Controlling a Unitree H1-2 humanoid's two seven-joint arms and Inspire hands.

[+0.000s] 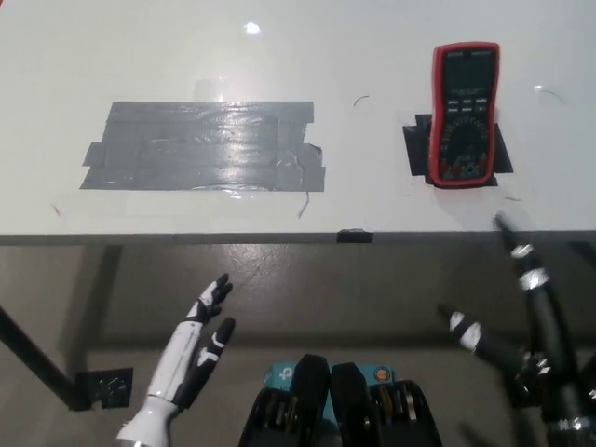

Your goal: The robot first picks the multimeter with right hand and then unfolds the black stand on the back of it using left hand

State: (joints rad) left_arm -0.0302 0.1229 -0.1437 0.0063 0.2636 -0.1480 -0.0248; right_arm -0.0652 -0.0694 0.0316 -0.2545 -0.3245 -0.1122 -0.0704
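Red-cased, the multimeter lies untouched at the table's far right on a black patch. The first step is begun. The right hand, fingers spread, is being reached forward. The left hand is held spread, near left.

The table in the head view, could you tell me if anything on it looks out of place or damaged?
Only the grey tape patch looks untidy, with ragged, overlapping strips. The multimeter lies face up on its black tape mark, seemingly intact.
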